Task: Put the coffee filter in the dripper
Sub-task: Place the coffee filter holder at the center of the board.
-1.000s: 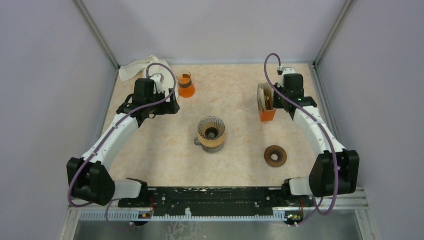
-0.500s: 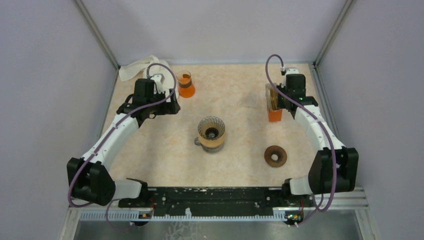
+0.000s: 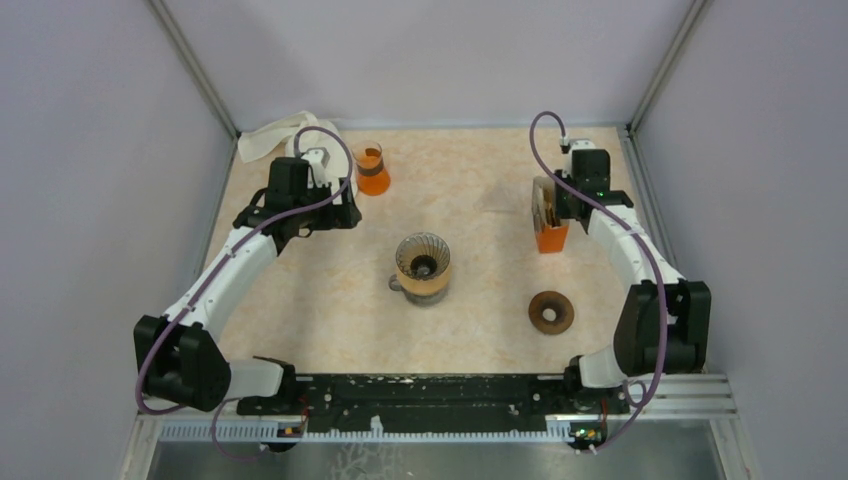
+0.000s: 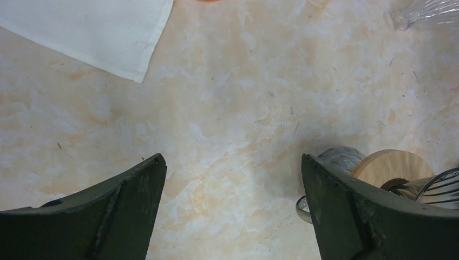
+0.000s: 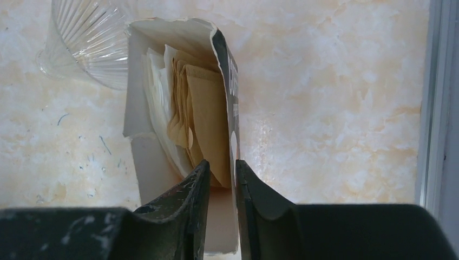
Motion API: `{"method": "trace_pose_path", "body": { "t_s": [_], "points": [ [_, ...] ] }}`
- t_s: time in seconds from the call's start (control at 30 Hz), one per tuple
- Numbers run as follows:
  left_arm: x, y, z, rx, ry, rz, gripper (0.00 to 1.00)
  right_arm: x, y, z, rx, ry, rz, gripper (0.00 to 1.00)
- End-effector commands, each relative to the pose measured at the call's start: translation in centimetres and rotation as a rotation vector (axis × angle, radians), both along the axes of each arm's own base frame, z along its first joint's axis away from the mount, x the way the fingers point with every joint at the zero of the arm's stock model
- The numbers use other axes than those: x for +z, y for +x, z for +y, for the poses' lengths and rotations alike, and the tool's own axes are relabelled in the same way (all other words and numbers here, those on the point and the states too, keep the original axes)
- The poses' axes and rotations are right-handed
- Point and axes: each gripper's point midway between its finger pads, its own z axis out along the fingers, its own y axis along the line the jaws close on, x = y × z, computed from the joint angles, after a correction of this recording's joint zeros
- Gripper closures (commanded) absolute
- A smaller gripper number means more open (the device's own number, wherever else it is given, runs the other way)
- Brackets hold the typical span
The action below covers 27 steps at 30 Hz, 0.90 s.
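A brown ring (image 3: 551, 312) lies near right, and beyond it the dripper (image 3: 422, 262) stands mid-table (image 3: 480, 180) with open surface all round. Farther right, by the table's right edge, the right gripper (image 5: 222, 165) is opening around the filter box's (image 5: 146, 157) right wall, with the coffee filters (image 5: 203, 119) upright inside. Far left, the left gripper (image 4: 233, 162) hangs with its 2 fingers spread wide, holding nothing, near a white cloth's (image 4: 92, 27) edge.

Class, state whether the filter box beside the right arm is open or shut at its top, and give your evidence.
Open. The filter box has no flap over its ragged top, and brown filters show inside.
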Motion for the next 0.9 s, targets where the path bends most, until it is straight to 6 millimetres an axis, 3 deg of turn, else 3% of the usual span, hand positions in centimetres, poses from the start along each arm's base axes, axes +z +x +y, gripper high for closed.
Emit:
{"method": "trace_pose_path", "body": {
  "t_s": [0.0,0.5,0.63,0.87],
  "points": [
    [0.4,0.2,-0.1,-0.017,-0.007,-0.027,0.01,2.4,1.0,-0.9,-0.036,-0.023,-0.079,0.73],
    [0.2,0.2,-0.1,-0.018,-0.008,-0.019,0.01,7.0,1.3,-2.5,-0.146,-0.047,-0.21,0.66],
    [0.2,0.2,-0.1,-0.018,-0.006,-0.018,0.01,7.3,1.7,-2.3,-0.137,-0.037,-0.22,0.66],
    [0.3,0.2,0.0,-0.015,-0.003,-0.02,0.01,6.3,2.2,-1.7,-0.111,-0.016,-0.184,0.75]
  ]
}}
